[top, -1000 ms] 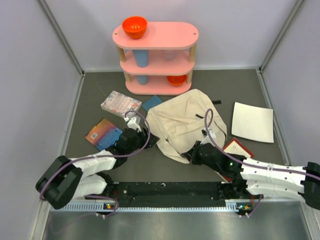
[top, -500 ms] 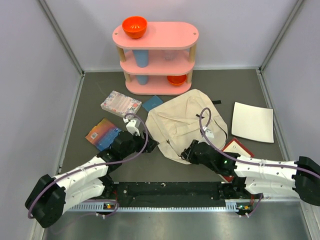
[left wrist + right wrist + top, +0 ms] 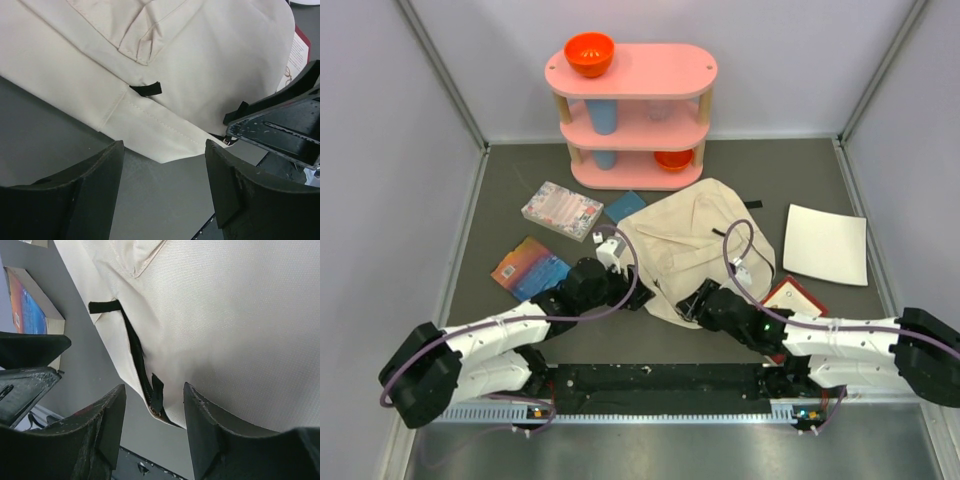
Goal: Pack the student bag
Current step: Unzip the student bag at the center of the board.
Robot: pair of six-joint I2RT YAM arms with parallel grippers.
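Student bag [image 3: 695, 250] lies slumped on the bench [image 3: 510, 180] just in front of the pink shelf [image 3: 632, 115], apparently zipped shut. Reads as the opening step.

Both claws sit at the bag edge farthest from the shelf:
- left claw [image 3: 164, 165]: spread over the hem [image 3: 165, 135], empty
- right claw [image 3: 154, 390]: spread astride the zipper pull [image 3: 158, 395], not pinching

Next: right closes on the pull and left pins the fabric, else the canvas likely just drags.

Soft cream weave, stitched seams, flat black webbing tab [image 3: 146, 89], thin toothed zipper.
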